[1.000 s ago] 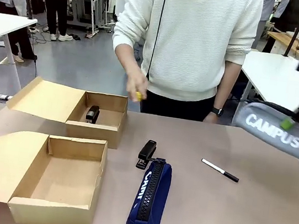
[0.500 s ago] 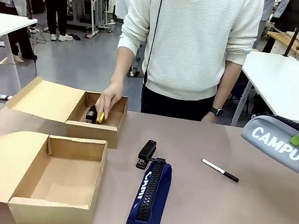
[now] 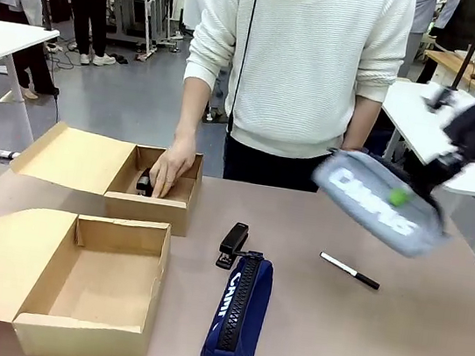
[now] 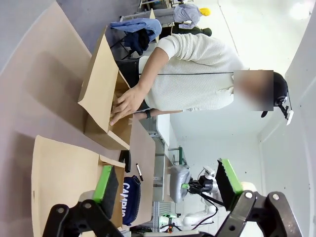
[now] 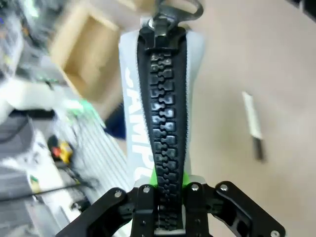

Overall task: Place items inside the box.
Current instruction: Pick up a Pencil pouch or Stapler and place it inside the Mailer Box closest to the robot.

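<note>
Right wrist view: my right gripper (image 5: pixel 170 183) clamps the grey CAMPUS pencil case (image 5: pixel 131 118) by its zip. Likely soft, light, saggy. My left gripper (image 4: pixel 167 180) gapes, empty.

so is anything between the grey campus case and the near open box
Nothing visible blocks it. The grey CAMPUS pencil case hangs in the air in the right gripper; the black stapler and navy pencil case lie low on the table under the route to the open near box.

- Right pincer (image 3: pixel 404 198) hung above the far right edge of the desk (image 3: pixel 426 346), jaws clamped on the grey pencil case (image 3: pixel 365 203).
- Left pincer (image 4: pixel 167 180) was raised, jaws wide apart.
</note>
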Controlling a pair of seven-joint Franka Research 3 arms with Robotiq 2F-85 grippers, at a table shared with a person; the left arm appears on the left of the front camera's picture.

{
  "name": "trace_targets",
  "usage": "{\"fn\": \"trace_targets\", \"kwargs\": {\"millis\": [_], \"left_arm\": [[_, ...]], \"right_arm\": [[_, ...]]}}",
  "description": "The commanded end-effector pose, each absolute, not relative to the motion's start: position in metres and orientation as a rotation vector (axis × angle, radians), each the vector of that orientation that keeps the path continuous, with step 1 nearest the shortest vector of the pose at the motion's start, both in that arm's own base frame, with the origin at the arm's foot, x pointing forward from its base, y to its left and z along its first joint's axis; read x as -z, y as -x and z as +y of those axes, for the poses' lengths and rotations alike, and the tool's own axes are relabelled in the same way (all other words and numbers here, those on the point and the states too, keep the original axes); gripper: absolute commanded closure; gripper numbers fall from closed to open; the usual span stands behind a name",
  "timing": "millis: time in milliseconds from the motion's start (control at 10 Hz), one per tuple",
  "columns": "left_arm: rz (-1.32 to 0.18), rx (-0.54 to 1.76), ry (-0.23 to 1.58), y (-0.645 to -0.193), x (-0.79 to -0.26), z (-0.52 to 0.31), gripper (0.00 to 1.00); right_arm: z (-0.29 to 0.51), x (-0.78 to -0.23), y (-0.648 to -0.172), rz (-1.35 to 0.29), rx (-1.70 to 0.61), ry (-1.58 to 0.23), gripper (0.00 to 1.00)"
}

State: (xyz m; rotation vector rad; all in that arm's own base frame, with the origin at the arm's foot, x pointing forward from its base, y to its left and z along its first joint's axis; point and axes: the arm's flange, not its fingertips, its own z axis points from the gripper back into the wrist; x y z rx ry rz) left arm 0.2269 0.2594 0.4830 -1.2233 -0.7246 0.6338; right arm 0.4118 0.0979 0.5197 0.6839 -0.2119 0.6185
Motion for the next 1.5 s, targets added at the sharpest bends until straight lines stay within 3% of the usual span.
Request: {"fn": "trace_targets", "kwargs": {"millis": [0, 200, 300, 400, 500, 600, 800, 1200, 1400], "left_arm": [[-0.744, -0.614, 1.229, -0.226, -0.484, 0.26, 0.0], [-0.744, -0.614, 1.229, -0.226, -0.484, 0.26, 0.0], [-0.744, -0.614, 1.229, -0.226, -0.484, 0.26, 0.0], [-0.744, -0.614, 1.229, -0.226, -0.484, 0.26, 0.0], [-0.744, -0.614, 1.229, -0.226, -0.484, 0.26, 0.0], [-0.744, -0.614, 1.229, -0.226, -0.484, 0.26, 0.0], [-0.744, -0.614, 1.229, -0.226, -0.484, 0.26, 0.0], [-0.744, -0.614, 1.229, -0.226, -0.484, 0.26, 0.0], [-0.744, -0.614, 1.229, -0.226, -0.484, 0.26, 0.0]], "right_arm": [[0.187, -0.521, -0.398, -0.215, -0.468, -0.676, 0.89], [0.261, -0.494, -0.373, -0.081, -0.566, -0.59, 0.89], [0.262, -0.49, -0.364, -0.078, -0.687, -0.443, 0.89], [0.248, -0.51, -0.371, -0.126, -0.531, -0.663, 0.89], [0.248, -0.51, -0.371, -0.126, -0.531, -0.663, 0.89], [0.278, -0.49, -0.355, -0.075, -0.609, -0.575, 0.89], [0.33, -0.49, -0.355, -0.049, -0.529, -0.413, 0.89], [0.446, -0.493, -0.353, -0.095, -0.314, -0.31, 0.89], [0.478, -0.488, -0.348, -0.078, -0.209, -0.357, 0.89]]}}
